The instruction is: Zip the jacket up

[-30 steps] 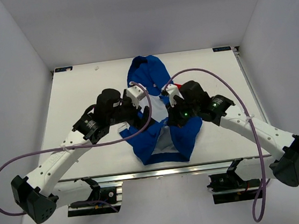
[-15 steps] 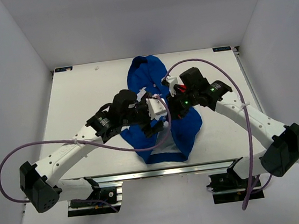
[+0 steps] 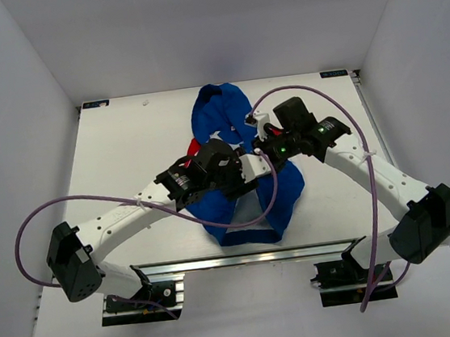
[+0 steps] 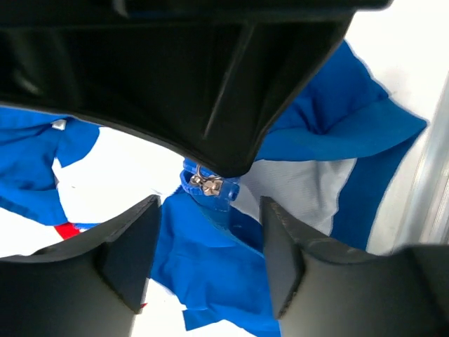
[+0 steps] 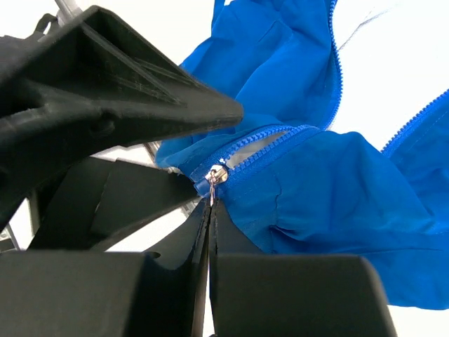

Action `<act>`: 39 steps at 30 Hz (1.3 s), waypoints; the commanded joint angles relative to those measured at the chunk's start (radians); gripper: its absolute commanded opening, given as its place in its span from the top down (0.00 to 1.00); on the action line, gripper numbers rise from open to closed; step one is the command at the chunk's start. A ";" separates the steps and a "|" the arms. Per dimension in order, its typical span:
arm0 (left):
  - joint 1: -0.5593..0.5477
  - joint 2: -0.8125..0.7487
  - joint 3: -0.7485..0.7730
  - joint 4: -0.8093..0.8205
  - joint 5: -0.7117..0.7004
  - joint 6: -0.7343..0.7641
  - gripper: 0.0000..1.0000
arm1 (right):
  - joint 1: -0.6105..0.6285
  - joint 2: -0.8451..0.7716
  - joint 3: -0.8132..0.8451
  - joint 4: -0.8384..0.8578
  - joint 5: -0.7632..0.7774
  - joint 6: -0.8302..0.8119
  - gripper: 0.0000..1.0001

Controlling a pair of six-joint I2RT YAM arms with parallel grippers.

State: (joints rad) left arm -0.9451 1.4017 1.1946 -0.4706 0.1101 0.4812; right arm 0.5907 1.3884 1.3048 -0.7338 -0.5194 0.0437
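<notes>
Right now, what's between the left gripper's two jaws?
In the left wrist view, the open jaws of the left gripper flank jacket fabric, with the silver zipper slider at their tips.

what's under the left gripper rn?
Left gripper hangs open over the jacket: zipper slider, white lining. Right gripper hides the jacket beyond the slider.

Jacket [image 3: 289, 190] matt blue cloth; zip pull [image 5: 216, 175] shiny metal
</notes>
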 commanded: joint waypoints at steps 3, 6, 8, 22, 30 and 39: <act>-0.018 0.022 0.060 -0.020 -0.043 0.011 0.37 | -0.015 -0.009 0.040 0.010 -0.054 0.004 1.00; -0.021 0.029 0.057 -0.016 -0.027 0.023 0.43 | -0.015 -0.002 0.036 0.016 -0.068 0.004 1.00; -0.024 0.033 0.054 -0.013 -0.009 0.034 0.47 | -0.017 0.004 0.036 0.022 -0.071 0.004 1.00; -0.047 -0.007 0.031 -0.007 0.010 0.048 0.96 | -0.026 0.023 0.031 0.033 0.024 0.019 1.00; -0.054 -0.026 0.022 -0.003 0.010 0.042 1.00 | -0.028 0.035 0.017 0.071 0.116 0.027 1.00; -0.054 -0.043 0.017 -0.005 0.023 0.042 0.50 | -0.028 0.008 0.004 0.080 0.058 -0.005 1.00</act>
State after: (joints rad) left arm -0.9764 1.4303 1.2060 -0.4797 0.0753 0.5274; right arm 0.5758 1.4090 1.3052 -0.7231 -0.4828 0.0669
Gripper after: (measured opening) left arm 0.459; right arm 0.018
